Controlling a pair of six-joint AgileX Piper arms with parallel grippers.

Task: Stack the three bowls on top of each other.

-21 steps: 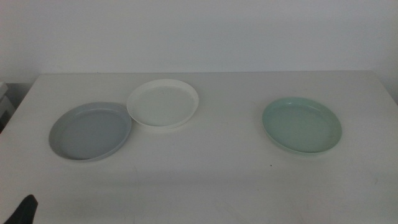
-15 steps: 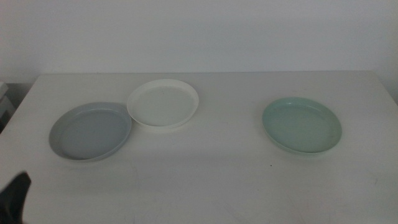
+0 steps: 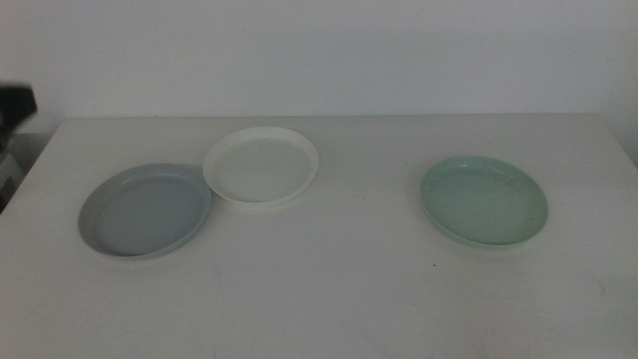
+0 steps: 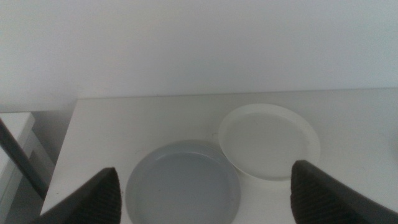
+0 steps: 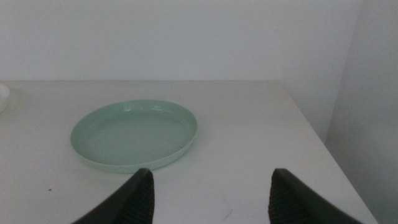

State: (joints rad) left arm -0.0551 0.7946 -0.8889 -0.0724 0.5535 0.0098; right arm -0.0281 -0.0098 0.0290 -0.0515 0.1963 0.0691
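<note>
Three shallow bowls lie apart on the white table (image 3: 339, 289). The grey bowl (image 3: 145, 210) is at the left, and its rim nearly touches the white bowl (image 3: 261, 166) just behind and to its right. Alone at the right sits the mint green bowl (image 3: 484, 199). My left gripper (image 4: 204, 168) hangs open, well above and short of the grey bowl (image 4: 180, 186) and the white bowl (image 4: 268, 140). In the middle view only a dark part of the left arm (image 3: 15, 100) shows, at the left edge. My right gripper (image 5: 211, 173) is open, well above the table, short of the mint green bowl (image 5: 134, 134).
A white wall closes off the back of the table. A low white cabinet (image 4: 15, 143) and a dark slanted bar (image 4: 18, 165) stand beyond the table's left edge. The table's right edge (image 5: 311, 130) drops off close to the mint green bowl.
The dark left gripper at the bottom left corner of the middle view rose and left that corner. A dark part now shows high at the left edge. The bowls have not moved.
</note>
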